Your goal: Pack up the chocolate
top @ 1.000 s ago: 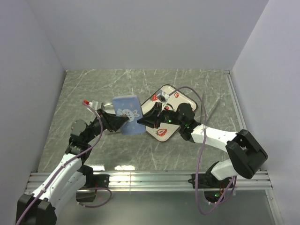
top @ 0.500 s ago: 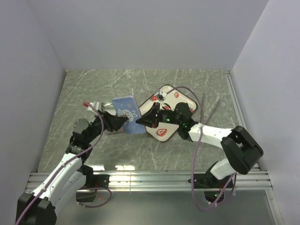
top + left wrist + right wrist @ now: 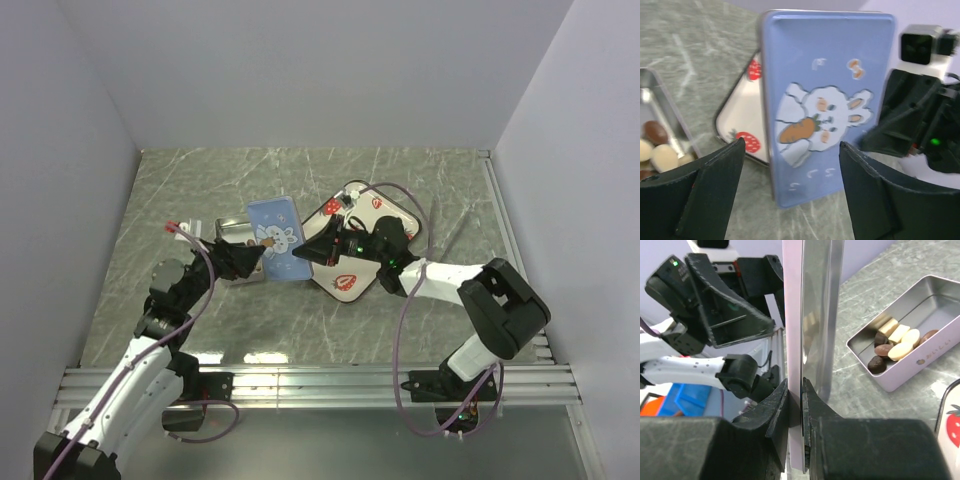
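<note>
The chocolate (image 3: 895,347), dark brown and cream pieces, lies in an open lilac tin (image 3: 935,360), which also shows in the left wrist view (image 3: 665,107). A blue tin lid (image 3: 278,238) printed with a rabbit and carrot stands on edge over the table. My right gripper (image 3: 801,390) is shut on the lid's rim (image 3: 810,315). My left gripper (image 3: 791,150) is open, its fingers (image 3: 715,185) apart on either side of the lid's printed face (image 3: 827,100) without touching it. The tin (image 3: 228,232) sits behind the left gripper (image 3: 252,262).
A white tray with printed strawberries (image 3: 378,213) lies on the table behind the right arm (image 3: 440,282), and its corner (image 3: 747,115) shows past the lid. Grey walls close in the left, back and right. A metal rail (image 3: 320,380) runs along the near edge.
My left gripper has opened, let go of the lid and drawn back to the left. My right gripper has shut on the lid, which now stands more upright.
</note>
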`<state>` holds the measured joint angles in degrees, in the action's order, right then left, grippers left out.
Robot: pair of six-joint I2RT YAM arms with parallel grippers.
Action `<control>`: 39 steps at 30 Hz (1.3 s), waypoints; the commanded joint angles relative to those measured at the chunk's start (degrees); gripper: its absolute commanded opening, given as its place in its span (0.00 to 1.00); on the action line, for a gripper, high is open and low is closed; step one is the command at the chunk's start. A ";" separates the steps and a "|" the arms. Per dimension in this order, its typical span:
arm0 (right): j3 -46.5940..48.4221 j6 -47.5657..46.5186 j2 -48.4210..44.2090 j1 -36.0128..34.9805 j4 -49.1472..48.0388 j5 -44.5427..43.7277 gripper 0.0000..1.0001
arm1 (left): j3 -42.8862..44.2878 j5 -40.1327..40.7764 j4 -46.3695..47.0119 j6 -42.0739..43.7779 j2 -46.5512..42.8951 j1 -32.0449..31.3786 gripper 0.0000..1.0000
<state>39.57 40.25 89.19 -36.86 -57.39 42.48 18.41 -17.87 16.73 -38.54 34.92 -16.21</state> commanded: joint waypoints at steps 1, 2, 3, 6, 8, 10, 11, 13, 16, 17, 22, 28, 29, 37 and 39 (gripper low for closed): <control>3.05 4.22 1.07 0.39 -7.39 -0.21 0.17 | 0.31 10.28 -4.06 1.72 -1.16 0.04 0.83; 3.40 5.44 1.34 0.39 -7.74 -0.03 0.17 | 0.22 12.40 -5.03 1.72 -1.43 0.04 0.83; 3.49 5.98 2.12 0.39 -8.52 0.15 0.17 | -0.13 14.25 -5.65 1.81 -1.52 0.04 0.84; 4.37 8.17 3.97 0.39 -9.76 0.32 0.17 | -1.27 19.87 -6.19 1.28 -2.22 0.04 0.87; 5.16 9.66 4.94 0.30 -10.20 0.32 0.17 | -2.32 23.22 -5.40 0.75 -1.96 0.04 0.89; 5.60 10.46 6.26 0.21 -10.99 0.24 0.17 | -3.03 24.10 -4.08 0.58 -0.91 0.30 0.90; 6.04 10.64 6.61 0.12 -10.91 0.15 0.17 | -3.73 24.02 -3.29 0.49 -0.29 0.47 0.91; 6.57 10.29 7.40 -0.23 -10.21 -0.11 0.17 | -4.35 23.41 -0.39 0.23 1.81 1.44 0.92; 7.97 8.10 7.84 -1.36 -6.61 -1.60 0.17 | -5.23 20.78 3.12 -0.21 4.97 4.16 0.92; 8.93 7.22 7.93 -1.81 -5.29 -2.13 0.17 | -5.93 19.20 4.00 -0.48 5.59 4.95 0.92; 11.14 6.95 10.39 -2.43 -2.56 -3.28 0.17 | -7.60 15.85 7.26 -1.71 6.57 9.96 0.92; 14.04 6.68 13.64 -2.69 0.25 -4.07 0.17 | -8.04 14.09 8.58 -2.23 8.23 11.90 0.93; 14.91 6.60 14.51 -2.69 0.69 -4.16 0.17 | -8.30 13.74 9.45 -2.32 8.50 11.99 0.93; 19.04 7.29 19.62 -2.86 2.98 -4.69 0.17 | -9.19 11.45 10.87 -2.85 8.24 13.13 0.93; 19.75 7.74 21.02 -2.87 2.46 -4.42 0.17 | -9.19 11.19 11.22 -2.85 8.59 13.22 0.93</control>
<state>56.07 47.33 109.16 -39.40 -52.69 38.41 9.37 -4.75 24.29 -41.08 43.51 -3.38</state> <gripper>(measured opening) 0.188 0.929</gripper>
